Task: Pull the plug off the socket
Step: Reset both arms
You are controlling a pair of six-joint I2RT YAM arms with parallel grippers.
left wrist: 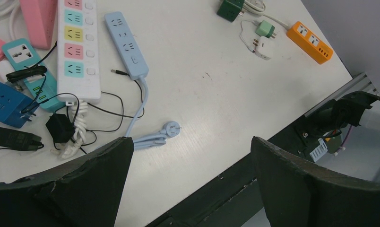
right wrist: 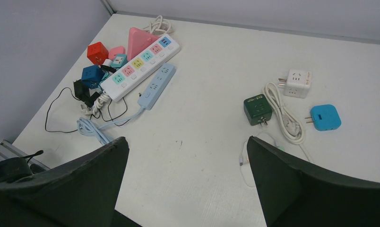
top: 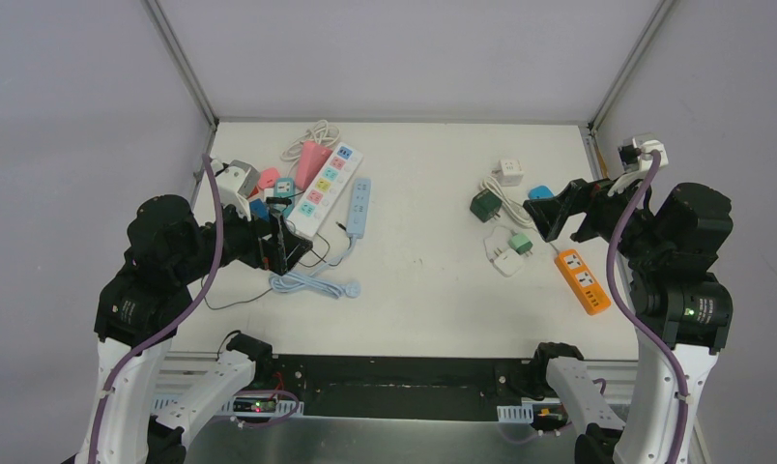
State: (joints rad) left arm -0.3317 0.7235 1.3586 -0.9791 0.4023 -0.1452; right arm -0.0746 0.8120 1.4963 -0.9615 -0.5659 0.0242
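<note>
Sockets lie in two groups. On the left are a white strip with coloured outlets (top: 324,188), a light blue strip (top: 359,206) with its loose plug (left wrist: 172,128), and small cube adapters (left wrist: 6,101). On the right are an orange strip (top: 583,280), a dark green adapter (right wrist: 257,109) and a white cube (right wrist: 297,81). I cannot tell which plug sits in a socket. My left gripper (top: 280,244) hovers open by the left clutter. My right gripper (top: 549,217) hovers open over the right group. Nothing is between either pair of fingers.
A coiled white cable (right wrist: 285,113) and a blue adapter (right wrist: 324,117) lie beside the green one. A small green plug (left wrist: 265,29) and a white charger (left wrist: 264,47) sit near the orange strip. Black wires (left wrist: 107,111) trail by the left strip. The table's front edge (left wrist: 254,142) is close.
</note>
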